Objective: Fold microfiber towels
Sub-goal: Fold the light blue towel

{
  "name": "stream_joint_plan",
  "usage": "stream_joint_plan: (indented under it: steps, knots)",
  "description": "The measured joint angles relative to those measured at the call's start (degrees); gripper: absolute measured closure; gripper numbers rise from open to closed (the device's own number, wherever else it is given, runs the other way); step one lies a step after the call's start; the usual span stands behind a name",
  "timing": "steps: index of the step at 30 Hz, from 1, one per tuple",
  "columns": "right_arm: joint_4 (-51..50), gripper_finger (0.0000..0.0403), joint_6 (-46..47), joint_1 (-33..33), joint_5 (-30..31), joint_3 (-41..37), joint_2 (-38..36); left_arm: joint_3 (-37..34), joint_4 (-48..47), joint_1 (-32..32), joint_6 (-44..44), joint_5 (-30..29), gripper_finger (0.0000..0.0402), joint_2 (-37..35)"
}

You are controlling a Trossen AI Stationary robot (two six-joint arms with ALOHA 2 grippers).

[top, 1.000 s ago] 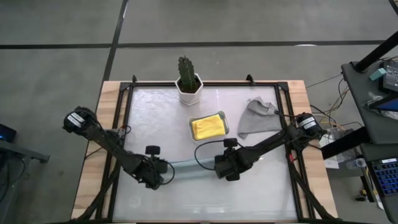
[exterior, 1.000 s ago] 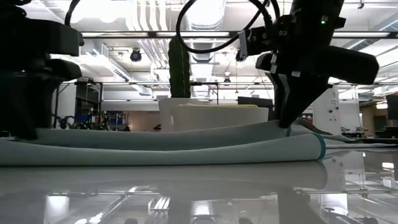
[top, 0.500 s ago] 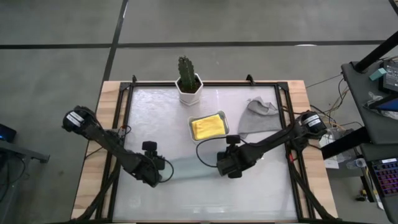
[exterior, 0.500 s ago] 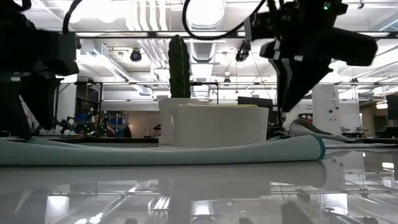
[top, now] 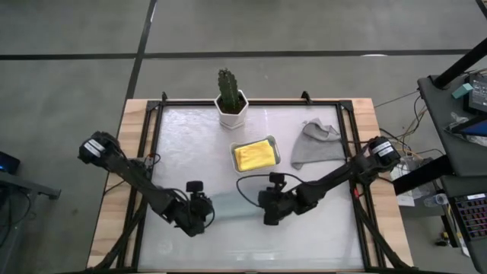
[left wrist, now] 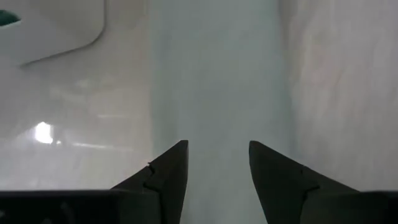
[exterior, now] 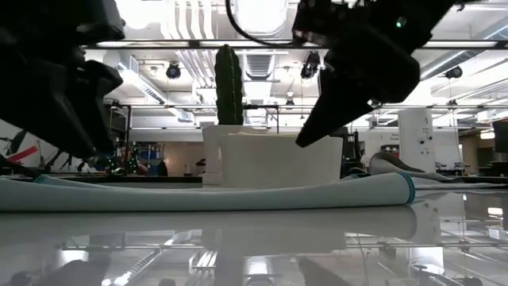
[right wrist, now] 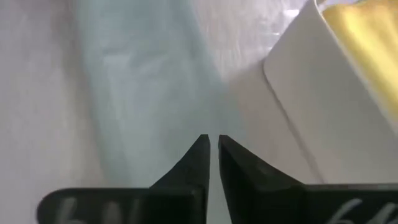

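So the pale teal towel [top: 234, 205] is lying flat as a long strip, just in front of the white tray [top: 234, 150] holding the yellow towel [top: 255, 154]. My left gripper [top: 205, 215] is hovering at one end, jaws parted. My right gripper [top: 268, 214] is hovering over the other end, jaws nearly closed on nothing. Grey towel [top: 315, 144] is sitting crumpled beside the tray.

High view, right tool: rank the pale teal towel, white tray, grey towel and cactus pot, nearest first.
From the right tool:
1. Pale teal towel, just to its left.
2. White tray, behind it, holding the yellow towel.
3. Grey towel, rear right.
4. Cactus pot, rear edge.
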Motion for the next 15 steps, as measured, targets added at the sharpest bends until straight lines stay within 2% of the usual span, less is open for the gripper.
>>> stream_joint_plan:
  steps: [3, 7, 11, 15]
  knots:
    - [2.5, 0.0387, 6.6, 0.0, -2.2, -2.0, -0.2, 0.0, 5.1, 0.0, 0.0, -0.3, 0.0247, 1.5]
    - [-0.5, 0.0382, 16.5, -0.6, -9.3, -2.2, -2.2, 0.0, 9.4, 0.1, 0.0, -3.0, 0.0247, 3.5]
    - [-5.4, 0.0346, 21.2, -0.8, -14.0, -2.5, -5.3, 0.0, 13.1, 0.2, 0.0, -6.8, 0.0247, 5.6]
    - [-12.4, 0.029, 26.8, -0.8, -14.4, -3.0, -9.7, 0.0, 14.9, 0.6, 0.0, -8.7, 0.0247, 8.0]
